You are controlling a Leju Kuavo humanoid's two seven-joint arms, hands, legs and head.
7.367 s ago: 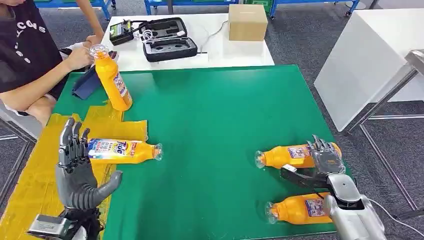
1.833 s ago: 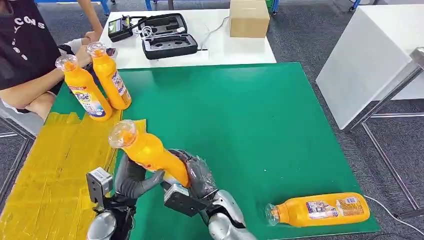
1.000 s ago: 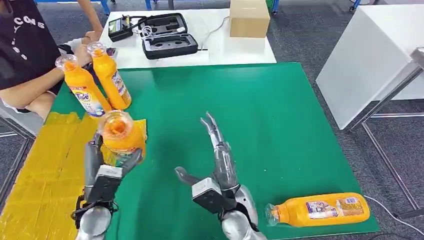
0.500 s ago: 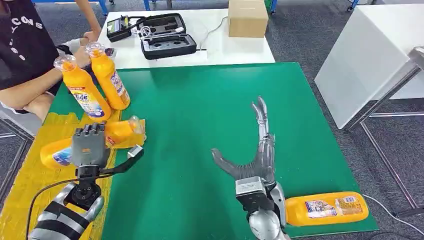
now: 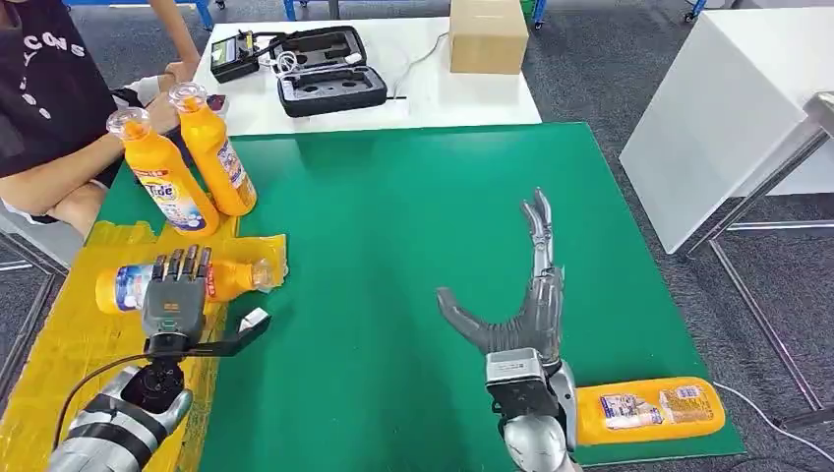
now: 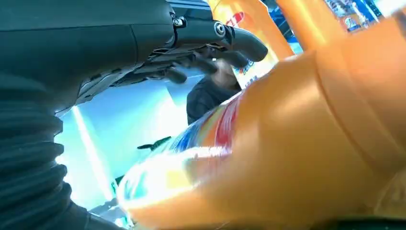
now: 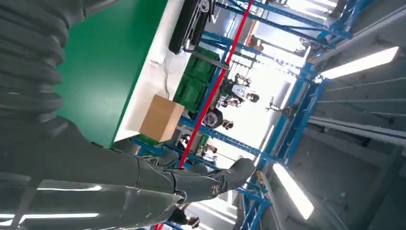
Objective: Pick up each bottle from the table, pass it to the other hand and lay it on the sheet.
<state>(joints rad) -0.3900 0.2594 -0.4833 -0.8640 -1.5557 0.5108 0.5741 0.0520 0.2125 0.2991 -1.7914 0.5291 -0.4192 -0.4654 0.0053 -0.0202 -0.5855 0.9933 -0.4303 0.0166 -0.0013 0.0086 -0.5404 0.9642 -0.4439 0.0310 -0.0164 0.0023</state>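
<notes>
Our left hand [image 5: 175, 295] hovers palm-down over the bottle lying on its side [image 5: 172, 282] on the yellow sheet [image 5: 69, 354] at the near left, fingers straight and thumb spread wide, gripping nothing. Our right hand [image 5: 521, 295] is raised over the green mat [image 5: 413, 216] on the near right, fingers stretched out and apart, empty, with another bottle [image 5: 649, 411] lying on its side just beside its wrist at the mat's near right edge. At the far left, two more bottles [image 5: 192, 162] stand upright side by side near a seated person's arm [image 5: 69, 187], while on the white table [image 5: 413, 98] beyond sit a black case [image 5: 329, 90] and a cardboard box [image 5: 487, 36].
</notes>
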